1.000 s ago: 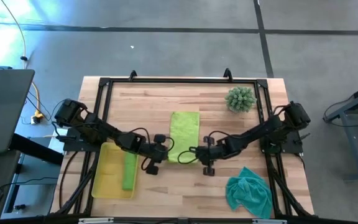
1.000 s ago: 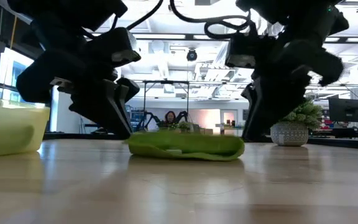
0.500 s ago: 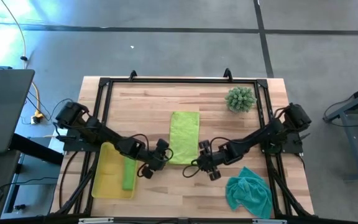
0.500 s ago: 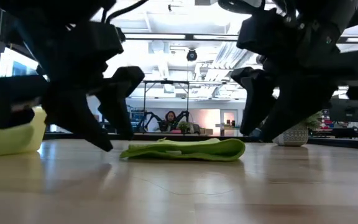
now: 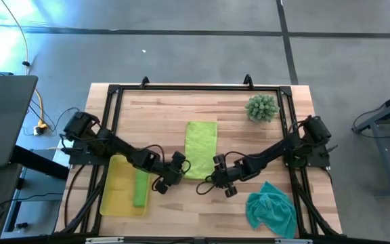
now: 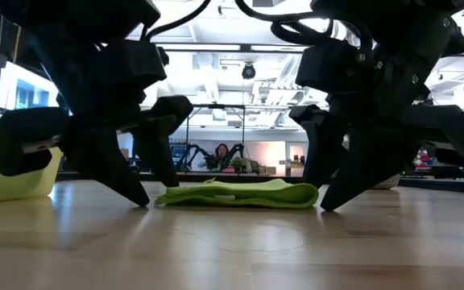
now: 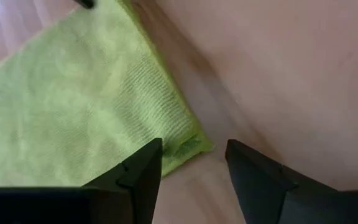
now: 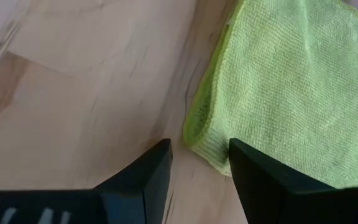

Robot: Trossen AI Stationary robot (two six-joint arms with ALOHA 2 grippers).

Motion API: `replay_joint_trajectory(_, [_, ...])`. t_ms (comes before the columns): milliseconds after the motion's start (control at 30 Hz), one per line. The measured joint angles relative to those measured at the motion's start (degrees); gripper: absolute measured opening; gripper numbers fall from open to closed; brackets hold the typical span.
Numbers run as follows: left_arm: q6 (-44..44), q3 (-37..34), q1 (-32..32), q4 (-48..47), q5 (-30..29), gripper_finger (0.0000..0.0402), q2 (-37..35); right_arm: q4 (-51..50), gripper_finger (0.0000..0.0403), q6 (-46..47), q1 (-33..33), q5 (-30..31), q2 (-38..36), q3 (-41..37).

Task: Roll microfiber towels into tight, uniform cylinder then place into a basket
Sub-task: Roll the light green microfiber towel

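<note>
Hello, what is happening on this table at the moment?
Both arms work on the lime green towel lying flat mid-table. The left gripper and right gripper, both open, sit at its near corners, holding nothing. One rolled green towel already lies in the yellow basket. A teal towel waits crumpled beside the right arm.

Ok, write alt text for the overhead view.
A folded lime green towel lies flat mid-table, with the left gripper and right gripper open at its near corners. A rolled green towel sits in the yellow basket; a crumpled teal towel and spiky plant lie right.
</note>
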Motion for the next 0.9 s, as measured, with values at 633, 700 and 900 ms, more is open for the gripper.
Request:
replay_joint_trajectory(633, [-22.5,0.1,1.6,1.9,0.7,0.0140,3.3,0.2,0.0091,15.3,0.0,-0.6,0.2,0.0])
replay_joint_trajectory(700, [-23.6,0.1,1.6,1.9,0.6,0.0117,3.3,0.2,0.0062,16.4,0.1,-0.7,0.2,0.0])
replay_joint_trajectory(900, [-26.0,0.1,1.3,2.1,-0.8,0.0048,3.7,0.1,0.0006,17.9,0.2,-0.4,0.3,0.0])
